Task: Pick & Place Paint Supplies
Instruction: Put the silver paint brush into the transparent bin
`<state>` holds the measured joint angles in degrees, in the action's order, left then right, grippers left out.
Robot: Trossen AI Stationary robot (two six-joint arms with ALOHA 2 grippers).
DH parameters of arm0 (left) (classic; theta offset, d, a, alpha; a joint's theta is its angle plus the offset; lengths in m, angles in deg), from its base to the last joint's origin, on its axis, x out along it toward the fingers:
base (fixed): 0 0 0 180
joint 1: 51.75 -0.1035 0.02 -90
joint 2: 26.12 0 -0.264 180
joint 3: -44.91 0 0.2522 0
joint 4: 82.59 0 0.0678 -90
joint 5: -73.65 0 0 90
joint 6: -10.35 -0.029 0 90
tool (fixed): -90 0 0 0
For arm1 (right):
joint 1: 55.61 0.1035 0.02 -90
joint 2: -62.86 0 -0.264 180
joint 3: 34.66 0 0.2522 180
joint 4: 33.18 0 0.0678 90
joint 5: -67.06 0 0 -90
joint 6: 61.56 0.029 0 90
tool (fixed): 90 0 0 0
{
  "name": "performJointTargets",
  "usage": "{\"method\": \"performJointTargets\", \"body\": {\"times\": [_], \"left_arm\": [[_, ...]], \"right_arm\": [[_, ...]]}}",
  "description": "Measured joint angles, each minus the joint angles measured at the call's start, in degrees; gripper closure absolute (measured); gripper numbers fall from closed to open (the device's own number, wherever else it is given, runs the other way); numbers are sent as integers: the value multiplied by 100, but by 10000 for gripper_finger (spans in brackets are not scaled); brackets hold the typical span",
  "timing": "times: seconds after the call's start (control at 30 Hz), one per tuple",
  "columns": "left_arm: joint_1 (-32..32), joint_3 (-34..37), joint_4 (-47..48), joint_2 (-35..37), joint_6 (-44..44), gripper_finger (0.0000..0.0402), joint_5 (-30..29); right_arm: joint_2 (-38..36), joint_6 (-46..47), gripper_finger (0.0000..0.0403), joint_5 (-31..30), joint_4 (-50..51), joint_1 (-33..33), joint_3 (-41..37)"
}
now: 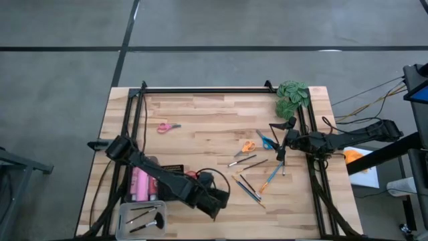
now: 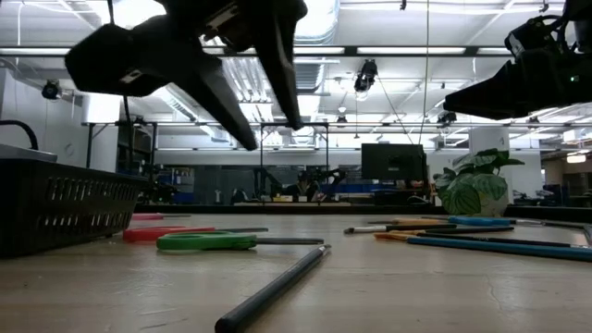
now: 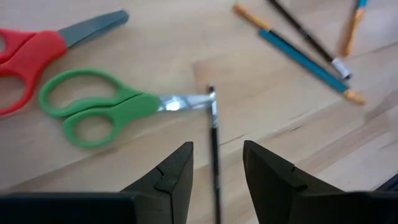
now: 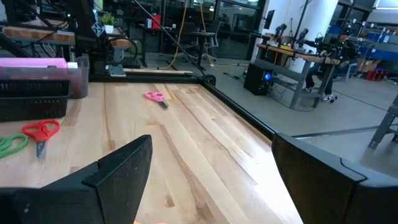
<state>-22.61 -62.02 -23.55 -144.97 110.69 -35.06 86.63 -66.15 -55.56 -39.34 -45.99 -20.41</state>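
Here a thin dark brush [image 3: 214,146] lies on the wooden table [image 1: 200,120] at the lower middle of the high view, its tip touching the blade of the green scissors [image 3: 102,109], with red scissors [image 3: 37,53] just beside them. The left gripper [image 3: 217,177] hovers over that brush, fingers parted narrowly and holding nothing. At the right of the high view, the right gripper [image 4: 208,177] hangs wide open and empty above the other brushes [image 1: 257,177].
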Motion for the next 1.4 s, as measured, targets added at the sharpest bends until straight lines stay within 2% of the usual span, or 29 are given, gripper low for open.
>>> {"method": "performJointTargets", "body": {"times": [0.4, 0.87, 1.4], "left_arm": [[71, -18, -213, -360, 11, 261, -17], [85, -954, -24, -1216, -761, 261, -103], [70, -762, -112, -1294, -982, 261, -279]], "right_arm": [[0, -1, 74, -2, -1, -1, 1], [7, -1, 74, 0, 2, 1, 0], [7, -2, 74, 1, 2, 1, 0]]}}
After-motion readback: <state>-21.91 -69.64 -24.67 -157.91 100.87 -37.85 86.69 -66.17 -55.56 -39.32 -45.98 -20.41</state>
